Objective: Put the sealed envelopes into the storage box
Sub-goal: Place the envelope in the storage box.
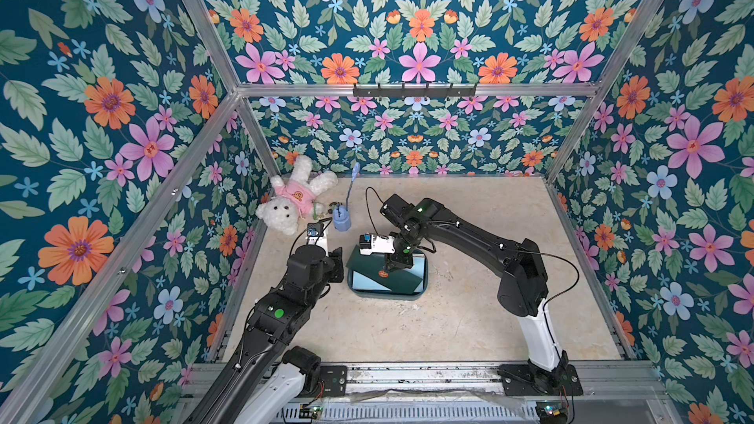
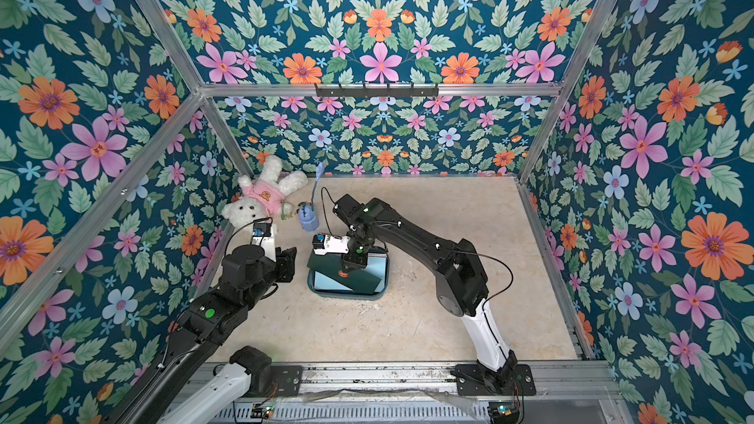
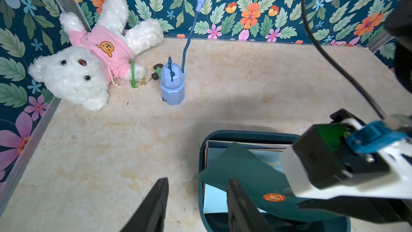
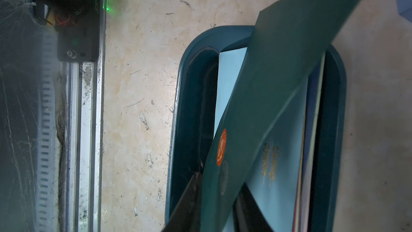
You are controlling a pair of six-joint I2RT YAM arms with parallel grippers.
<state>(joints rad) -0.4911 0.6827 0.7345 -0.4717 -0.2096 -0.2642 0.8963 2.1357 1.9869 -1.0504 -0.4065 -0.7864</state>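
Two arms reach in over the marbled desk (image 1: pixel 469 299). Far off to the left, in the back corner, a white teddy bear (image 1: pixel 291 201) in a pink shirt lies on its back. Just right of it sits a small keychain (image 3: pixel 142 81), then a light-blue cup (image 1: pixel 342 220) with a blue stick standing in it.

Nearer me, the left end effector (image 3: pixel 198 181) hangs at the left side of the storage box (image 1: pixel 391 296). Its two black fingers are spread and there is nothing between them.

The storage box itself sits near the middle of the desk, and it already holds a stack of envelopes. A light-blue envelope (image 1: pixel 367 281) shows on top of the pile, and thin edges of others peek out along one side. Across that stack lies a dark green envelope (image 1: pixel 402 279), turned askew and tilted. One corner pokes out past the box's left rim. Its round orange seal (image 1: pixel 382 274) faces up.

Right over that envelope is the right end effector (image 4: pixel 220 179), pointing down into the box. From the right wrist view its fingers stand a little apart, one on either side of the green envelope's edge near the seal. Whether they touch the paper I can't tell.
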